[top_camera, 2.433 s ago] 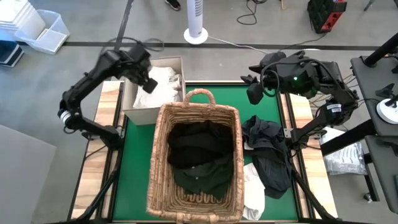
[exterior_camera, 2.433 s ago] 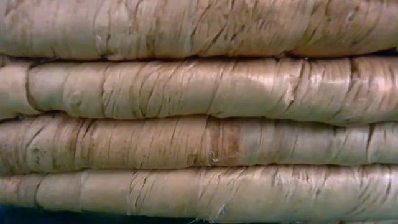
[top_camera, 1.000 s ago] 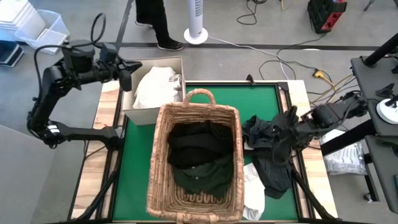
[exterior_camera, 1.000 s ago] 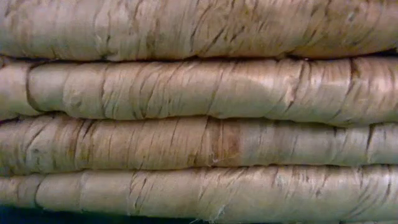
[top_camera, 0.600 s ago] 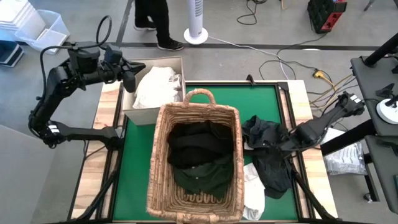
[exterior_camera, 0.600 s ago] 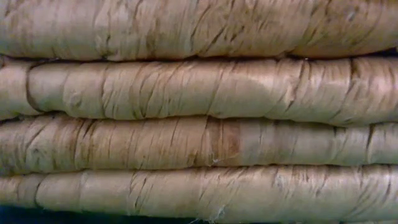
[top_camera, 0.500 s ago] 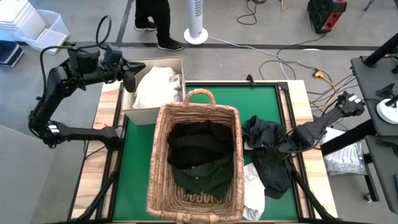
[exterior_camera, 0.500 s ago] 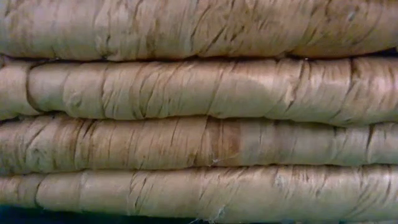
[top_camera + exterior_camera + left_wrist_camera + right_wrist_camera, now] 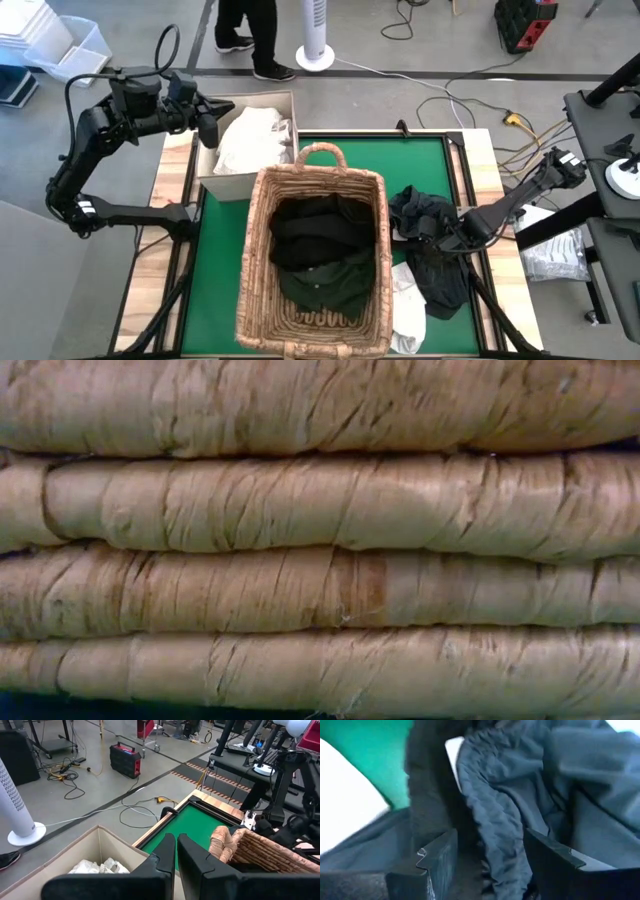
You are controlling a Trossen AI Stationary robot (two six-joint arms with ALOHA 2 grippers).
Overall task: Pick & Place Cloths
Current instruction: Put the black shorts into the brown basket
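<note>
I've got the counter [image 9: 478, 160] under its green mat [image 9: 400, 165], with the wicker basket [image 9: 313, 255] in the middle, black and dark green cloths [image 9: 318, 255] heaped inside it. Beside the basket, on my right, a dark grey cloth [image 9: 430, 245] lies crumpled on the mat, a white cloth [image 9: 407, 300] poking out just below it. At the far left corner sits a cardboard box [image 9: 246, 140] with white cloths [image 9: 250, 135] in it. My right pincer [image 9: 447, 238] is down in the dark grey cloth, fingers [image 9: 437, 857] apart with a fold between them. My left pincer [image 9: 212, 128] hovers at the box's edge, fingers together.
</note>
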